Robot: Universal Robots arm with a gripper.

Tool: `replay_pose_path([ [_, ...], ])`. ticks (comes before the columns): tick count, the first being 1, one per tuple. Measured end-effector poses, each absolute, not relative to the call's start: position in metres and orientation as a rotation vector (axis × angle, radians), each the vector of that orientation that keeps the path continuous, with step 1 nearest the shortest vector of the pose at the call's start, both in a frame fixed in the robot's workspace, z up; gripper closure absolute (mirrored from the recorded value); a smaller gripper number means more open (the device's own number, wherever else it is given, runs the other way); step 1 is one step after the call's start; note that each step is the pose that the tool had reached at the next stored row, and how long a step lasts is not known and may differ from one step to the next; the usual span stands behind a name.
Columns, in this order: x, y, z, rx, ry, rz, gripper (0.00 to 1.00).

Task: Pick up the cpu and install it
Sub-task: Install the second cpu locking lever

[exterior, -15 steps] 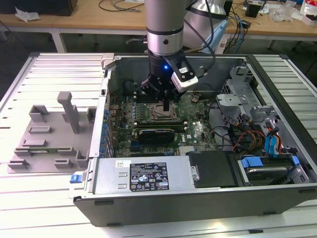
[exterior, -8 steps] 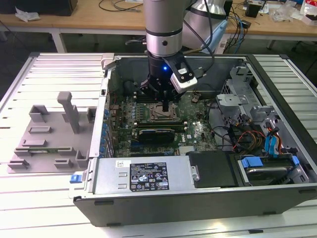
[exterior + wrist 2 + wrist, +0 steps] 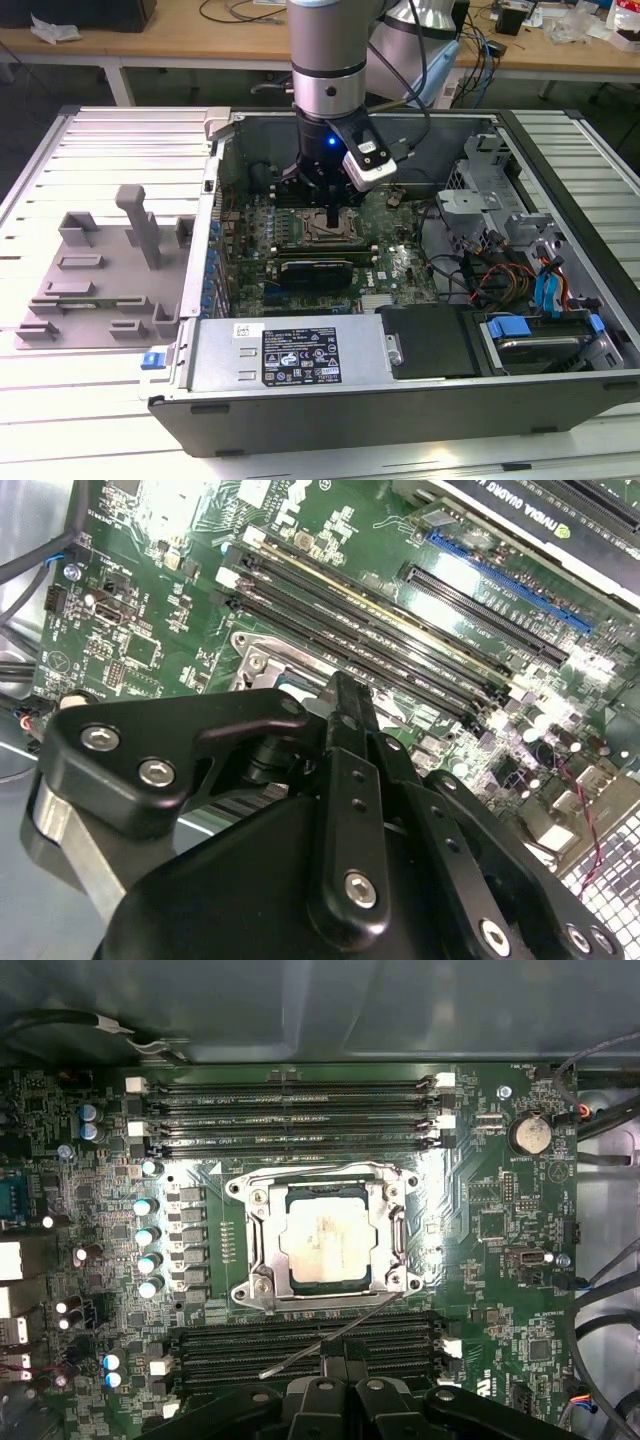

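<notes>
Arm vertical, end effector (image 3: 331, 215) down

Hidden in the exterior view behind the gripper (image 3: 331, 215): the middle of the socket (image 3: 325, 232), and with it part of the cpu. Cut off at the frame edge in the first wrist view: the gripper body (image 3: 345, 1405), fingertips in sight and closed. Covered in the second wrist view by the black gripper linkage (image 3: 345, 810): nearly all of the socket frame (image 3: 255, 660), just a corner and a screw showing. Cut by the picture edge there: the graphics card (image 3: 560, 505). Too small to read in the exterior view: print on the white case label (image 3: 302, 357). Cropped at the top: the arm (image 3: 327, 50).
</notes>
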State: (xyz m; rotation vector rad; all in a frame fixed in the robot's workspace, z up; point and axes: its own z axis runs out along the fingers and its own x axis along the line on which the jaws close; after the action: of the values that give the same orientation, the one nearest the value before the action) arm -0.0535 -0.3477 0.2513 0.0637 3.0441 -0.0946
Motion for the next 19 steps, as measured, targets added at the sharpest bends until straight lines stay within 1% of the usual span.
replay_pose_path([
  [11, -0.064, -0.348, 0.236, 0.011, 3.044, -0.091, 0.89],
  [19, -0.065, -0.348, 0.234, 0.011, 3.044, -0.091, 0.89],
])
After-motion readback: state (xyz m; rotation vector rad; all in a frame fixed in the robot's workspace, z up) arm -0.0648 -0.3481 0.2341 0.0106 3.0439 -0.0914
